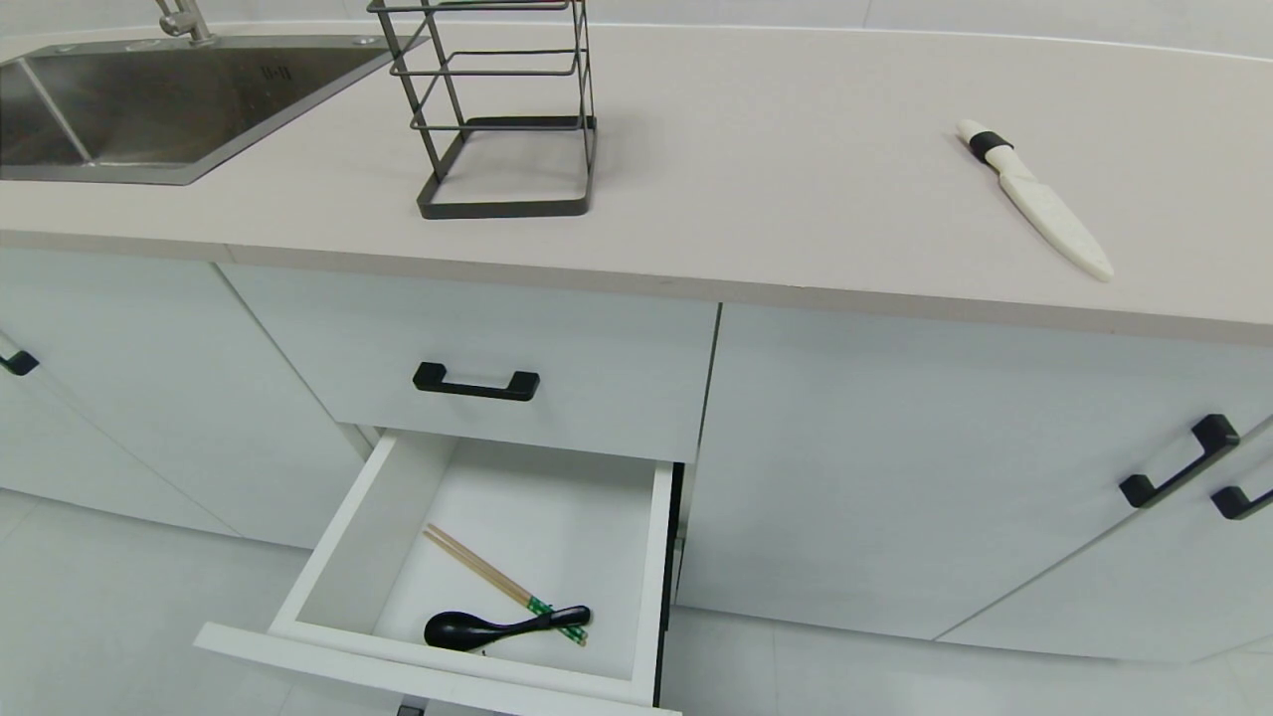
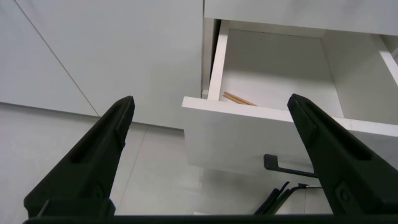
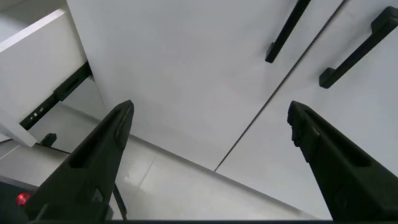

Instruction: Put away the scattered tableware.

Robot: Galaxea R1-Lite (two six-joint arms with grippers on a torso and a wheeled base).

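Black spoon [image 1: 467,630] and chopsticks [image 1: 487,574] are lying in the open drawer [image 1: 438,672], the knife [image 1: 1039,199] is waiting far right on the tabletop [image 1: 796,149], and the left fingers [image 2: 93,162] and right fingers [image 3: 93,165] are gaping wide, holding nothing.

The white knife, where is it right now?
In the head view the white knife lies flat on the countertop at the robot's right, well apart from the wire rack, above the closed cabinet doors.

The left hand [image 2: 210,99] holds its 2 black fingers spread wide apart with nothing between them, and the right hand [image 3: 210,104] is posed the same way, its 2 black fingers parted wide and gripping nothing.
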